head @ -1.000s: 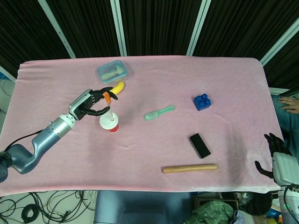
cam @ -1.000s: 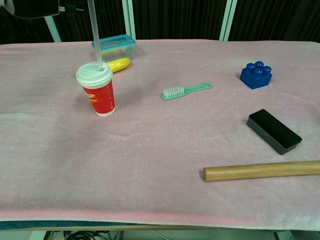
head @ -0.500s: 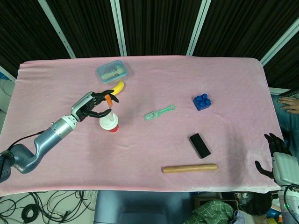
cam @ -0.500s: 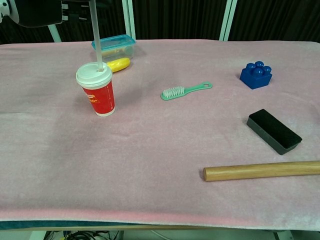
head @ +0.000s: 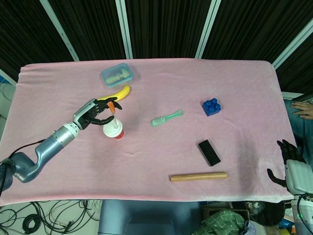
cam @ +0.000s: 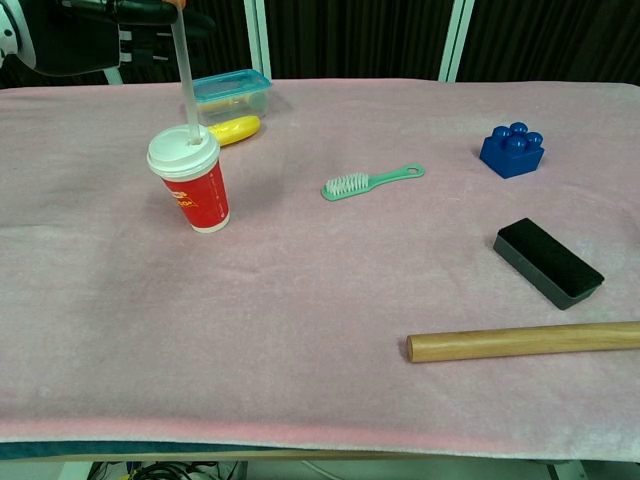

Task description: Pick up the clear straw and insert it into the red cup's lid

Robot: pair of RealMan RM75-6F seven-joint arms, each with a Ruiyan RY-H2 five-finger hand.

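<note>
Your left hand [head: 94,112] pinched the clear straw [cam: 184,85] near its top; it stood nearly upright, lower end in the red cup's lid [cam: 183,157]. Right hand [head: 289,157]: open.

A pink cloth covers the worktop [head: 234,83]. Toward ten o'clock sits a clear lidded container [head: 117,74] with a banana [head: 120,92] just beside it on the near side. Near the centre lies a green brush [head: 166,118]. At two o'clock is a blue toy block [head: 212,106]; toward four o'clock lie a black rectangular block [head: 209,152] and, nearer the front edge, a wooden rod [head: 198,176].
</note>
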